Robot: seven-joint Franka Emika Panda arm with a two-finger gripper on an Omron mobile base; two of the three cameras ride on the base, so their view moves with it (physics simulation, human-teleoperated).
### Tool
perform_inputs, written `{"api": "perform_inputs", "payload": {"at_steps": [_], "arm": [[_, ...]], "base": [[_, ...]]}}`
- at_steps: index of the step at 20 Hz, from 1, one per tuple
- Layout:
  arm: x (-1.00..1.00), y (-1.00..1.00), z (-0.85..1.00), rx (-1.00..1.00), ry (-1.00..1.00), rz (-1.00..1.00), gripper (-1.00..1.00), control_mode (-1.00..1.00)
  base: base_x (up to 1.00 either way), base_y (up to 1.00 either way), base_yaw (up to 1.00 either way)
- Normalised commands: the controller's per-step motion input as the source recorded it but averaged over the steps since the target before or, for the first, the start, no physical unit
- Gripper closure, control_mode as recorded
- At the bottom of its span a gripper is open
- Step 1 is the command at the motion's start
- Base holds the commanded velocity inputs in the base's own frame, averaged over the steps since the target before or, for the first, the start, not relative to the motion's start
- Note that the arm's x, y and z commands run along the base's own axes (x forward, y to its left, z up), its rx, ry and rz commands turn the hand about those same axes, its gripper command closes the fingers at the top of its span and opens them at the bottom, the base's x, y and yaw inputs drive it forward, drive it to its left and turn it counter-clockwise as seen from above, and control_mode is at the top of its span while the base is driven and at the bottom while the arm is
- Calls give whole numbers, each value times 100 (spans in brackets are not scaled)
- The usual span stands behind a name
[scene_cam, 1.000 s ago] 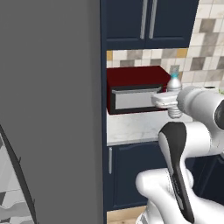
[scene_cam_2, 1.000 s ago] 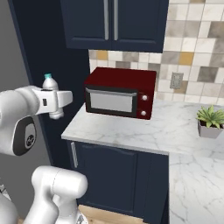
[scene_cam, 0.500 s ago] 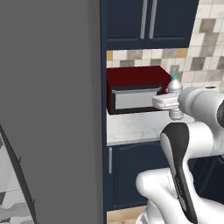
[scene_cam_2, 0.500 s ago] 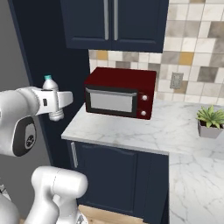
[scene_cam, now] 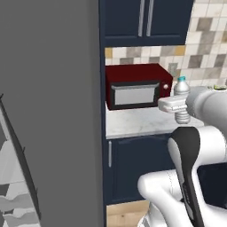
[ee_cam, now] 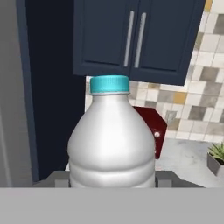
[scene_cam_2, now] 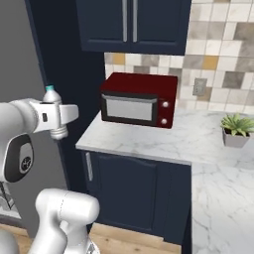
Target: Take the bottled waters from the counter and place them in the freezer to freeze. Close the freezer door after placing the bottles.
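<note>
My gripper (scene_cam: 176, 105) is shut on a bottled water (scene_cam: 181, 98), a small clear ribbed bottle with a light blue cap, held upright in the air off the counter's left end. From the other side, the gripper (scene_cam_2: 60, 115) and bottle (scene_cam_2: 53, 110) hang between the grey fridge and the counter (scene_cam_2: 149, 144). In the hand view the bottle (ee_cam: 112, 144) stands close up between the fingertips. A big flat grey fridge panel (scene_cam: 48, 106) rises to the left; I cannot tell whether it is the freezer door. The freezer's inside is partly in view.
A red microwave (scene_cam: 137, 86) stands on the marble counter (scene_cam: 133, 123) against the tiled wall. Navy cabinets sit above (scene_cam_2: 131, 22) and below (scene_cam_2: 129, 191). A small potted plant (scene_cam_2: 237, 130) sits at the counter's right. A tall navy panel (ee_cam: 52, 96) borders the fridge.
The gripper with the bottle has drawn back slightly toward the base and sunk a little. The grip stays shut, and my base has moved slightly too.
</note>
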Motion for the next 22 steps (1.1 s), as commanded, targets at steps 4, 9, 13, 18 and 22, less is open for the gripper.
{"api": "perform_inputs", "payload": {"at_steps": [4, 9, 13, 18, 22], "arm": [[0, 0, 0, 0, 0, 0, 100, 100], [0, 0, 0, 0, 0, 0, 100, 100], [0, 0, 0, 0, 0, 0, 100, 100], [0, 0, 0, 0, 0, 0, 100, 100], [0, 0, 0, 0, 0, 0, 100, 100]], "base": [[-55, 37, 2], [-36, 71, 17], [-13, 95, 27], [-4, 93, 27], [-3, 88, 25]]}}
